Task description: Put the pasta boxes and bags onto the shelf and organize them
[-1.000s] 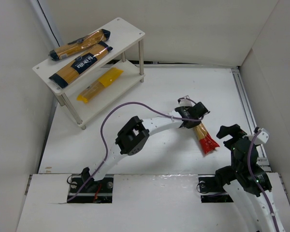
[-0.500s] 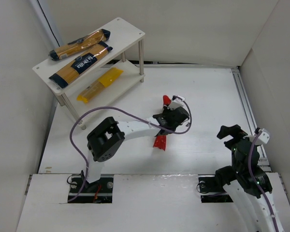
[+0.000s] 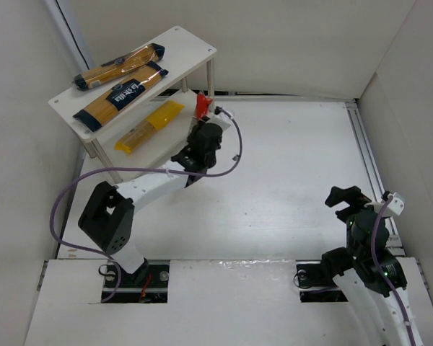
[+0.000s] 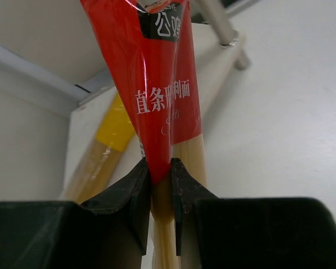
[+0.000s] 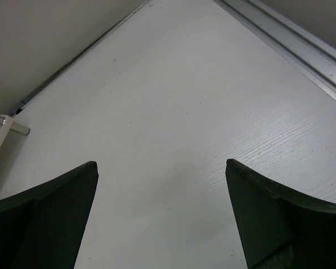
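Red packet [image 4: 157,101] clamped in left end effector [image 4: 161,168]; right end effector [image 5: 161,164] spread wide.

Red spaghetti packet [image 4: 159,101] has white lettering plus a black label patch. Yellow packet [image 3: 151,125] is bright yellow, back clear packet [image 3: 120,66] and front clear packet [image 3: 121,96] show golden pasta between navy ends. Shelf [image 3: 191,47] is plain white.

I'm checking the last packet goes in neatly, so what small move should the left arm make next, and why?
Probably ease the red packet left over the shelf's lower board and lay it beside the yellow packet. The left gripper is shut on it by that board's right end; the top board already holds two navy-ended packets.
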Robot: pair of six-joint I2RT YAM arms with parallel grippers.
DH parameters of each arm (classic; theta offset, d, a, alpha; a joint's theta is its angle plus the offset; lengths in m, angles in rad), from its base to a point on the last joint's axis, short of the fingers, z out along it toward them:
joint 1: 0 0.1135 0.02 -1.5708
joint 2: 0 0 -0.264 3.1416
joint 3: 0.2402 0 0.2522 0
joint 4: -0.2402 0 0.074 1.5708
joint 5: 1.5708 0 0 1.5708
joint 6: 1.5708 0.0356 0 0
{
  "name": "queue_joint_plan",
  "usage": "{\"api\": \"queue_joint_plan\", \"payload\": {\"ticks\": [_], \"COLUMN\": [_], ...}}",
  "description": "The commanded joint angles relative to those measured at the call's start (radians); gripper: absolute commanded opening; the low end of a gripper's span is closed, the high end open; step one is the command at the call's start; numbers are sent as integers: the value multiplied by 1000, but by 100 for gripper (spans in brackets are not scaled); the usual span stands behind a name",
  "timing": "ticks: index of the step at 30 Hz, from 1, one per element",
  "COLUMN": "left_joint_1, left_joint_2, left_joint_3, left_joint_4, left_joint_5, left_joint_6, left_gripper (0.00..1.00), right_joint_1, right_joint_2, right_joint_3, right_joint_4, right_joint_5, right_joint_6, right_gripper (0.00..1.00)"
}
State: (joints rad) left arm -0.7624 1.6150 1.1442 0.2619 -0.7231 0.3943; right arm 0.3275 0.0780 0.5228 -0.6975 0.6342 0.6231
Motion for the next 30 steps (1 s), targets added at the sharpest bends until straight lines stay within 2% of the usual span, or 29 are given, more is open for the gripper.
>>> {"api": "queue_joint_plan", "payload": {"ticks": [1,7,10,12,16,20,23,27,30], "left_joint_1": [104,207,218,233,270,313,341,367,367], "left_joint_2": [-112,-138,-77,-50,16,85,120,151,151], "left_joint_3": [12,49,101,101,92,63,63,112,100], "left_joint_4": [206,191,107,106,155,308,347,226,226], "left_joint_5": [29,255,255,270,261,217,218,272,272], "left_joint_6": [241,455,540,626,772,932,945,859,828], "left_gripper": [0,0,0,0,0,0,0,0,0], "right_joint_1": [-4,-4,-4,-4,-4,-4,-4,-4,-4], "right_joint_2": [2,11,11,11,20,29,51,69,69], "right_joint_3": [5,5,5,5,5,14,14,23,23], "right_joint_4": [46,46,46,46,36,27,27,18,18], "right_joint_5": [24,42,42,51,61,70,79,98,116], "right_joint_6": [-19,-19,-19,-19,0,0,9,20,32], "right_gripper": [100,100,100,100,100,100,100,100,100]}}
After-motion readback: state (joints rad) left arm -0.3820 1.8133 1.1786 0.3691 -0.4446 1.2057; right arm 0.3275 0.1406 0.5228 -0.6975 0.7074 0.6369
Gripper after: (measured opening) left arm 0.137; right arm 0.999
